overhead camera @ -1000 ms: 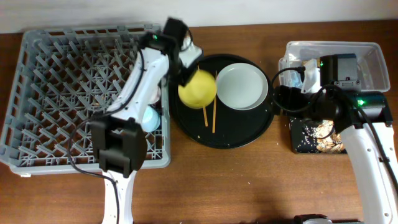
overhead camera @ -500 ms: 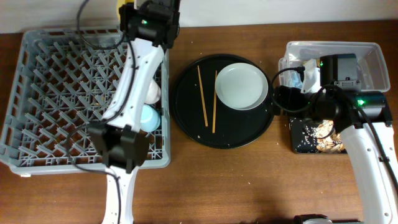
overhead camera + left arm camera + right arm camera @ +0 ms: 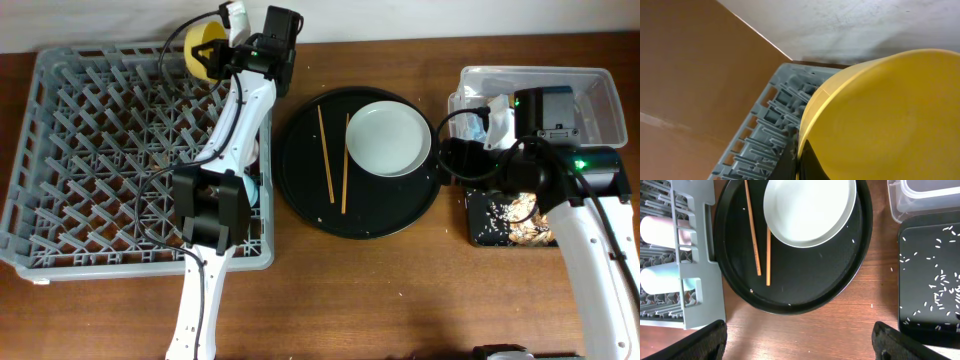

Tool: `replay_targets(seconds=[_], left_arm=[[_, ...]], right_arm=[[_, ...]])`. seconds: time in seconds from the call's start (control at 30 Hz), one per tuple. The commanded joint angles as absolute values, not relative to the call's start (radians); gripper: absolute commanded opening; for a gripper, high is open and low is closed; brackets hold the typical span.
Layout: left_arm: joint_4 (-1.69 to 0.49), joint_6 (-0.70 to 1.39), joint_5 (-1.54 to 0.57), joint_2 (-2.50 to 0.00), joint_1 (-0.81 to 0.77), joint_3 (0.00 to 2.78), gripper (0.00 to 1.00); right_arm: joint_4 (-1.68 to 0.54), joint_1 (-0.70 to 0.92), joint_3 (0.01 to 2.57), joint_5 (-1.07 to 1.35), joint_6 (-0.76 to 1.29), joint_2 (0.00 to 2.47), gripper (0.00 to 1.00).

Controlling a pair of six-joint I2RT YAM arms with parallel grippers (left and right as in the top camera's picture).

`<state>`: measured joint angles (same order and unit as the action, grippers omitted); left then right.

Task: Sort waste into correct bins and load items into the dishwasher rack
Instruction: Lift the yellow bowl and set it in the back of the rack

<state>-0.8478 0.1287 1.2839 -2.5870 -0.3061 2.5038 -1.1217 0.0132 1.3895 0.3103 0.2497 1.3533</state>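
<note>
Yellow bowl (image 3: 203, 48) hangs tipped on edge over the dishwasher rack's (image 3: 90, 150) back rim, its wall pinched in the left jaws, likely to slot upright between pegs. The right jaws, spread and empty, hover over the round tray (image 3: 815, 275) holding plate (image 3: 810, 207) and chopsticks (image 3: 753, 230).

The bowl (image 3: 880, 120) is bright yellow; the rack (image 3: 90, 150) is grey — a lattice of pegs. The round tray (image 3: 380, 215) is glossy black, the plate (image 3: 389, 138) pale grey-green and the chopsticks (image 3: 326, 155) tan. White rice grains (image 3: 940, 287) speckle the black rectangular tray (image 3: 912, 245) (the surface (image 3: 400, 290) is reddish-brown wood grain).
</note>
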Motion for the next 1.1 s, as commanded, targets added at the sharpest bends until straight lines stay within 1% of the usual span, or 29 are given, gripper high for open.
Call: replay_targets(seconds=[0.0, 0.27, 0.43, 0.53, 0.57, 0.73, 0.8, 0.9, 0.97, 1.07], left_arm=[[-0.88, 0.145, 1.189, -2.603, -0.305, 2.503, 0.01], [-0.918, 0.145, 1.181, -2.605, -0.307, 2.502, 0.01], [-0.953, 0.089, 1.181, -2.605, -0.34, 2.503, 0.0], [-0.987, 0.089, 1.178, -2.605, -0.36, 2.503, 0.02], [-0.999, 0.088, 1.169, -2.605, -0.365, 2.503, 0.06], [-1.068, 0.089, 1.108, -2.605, -0.38, 2.503, 0.19], [-1.096, 0.089, 1.065, -2.605, -0.384, 2.503, 0.21], [-1.14, 0.089, 1.02, -2.605, -0.395, 2.503, 0.3], [-1.159, 0.089, 1.002, -2.605, -0.4, 2.503, 0.38], [-1.181, 0.089, 0.934, -2.604, -0.406, 2.503, 0.56]], right_arm=[[-1.119, 0.016, 1.404, 0.275, 0.239, 1.355, 0.93], [-1.119, 0.016, 1.404, 0.275, 0.239, 1.355, 0.93], [-1.119, 0.016, 1.404, 0.275, 0.239, 1.355, 0.93], [-1.119, 0.016, 1.404, 0.275, 0.239, 1.355, 0.93], [-1.119, 0.016, 1.404, 0.275, 0.239, 1.355, 0.93], [-1.119, 0.016, 1.404, 0.275, 0.239, 1.355, 0.93], [-1.119, 0.016, 1.404, 0.275, 0.239, 1.355, 0.93], [-1.119, 0.016, 1.404, 0.275, 0.239, 1.355, 0.93], [-1.119, 0.016, 1.404, 0.275, 0.239, 1.355, 0.93], [-1.119, 0.016, 1.404, 0.275, 0.239, 1.355, 0.93]])
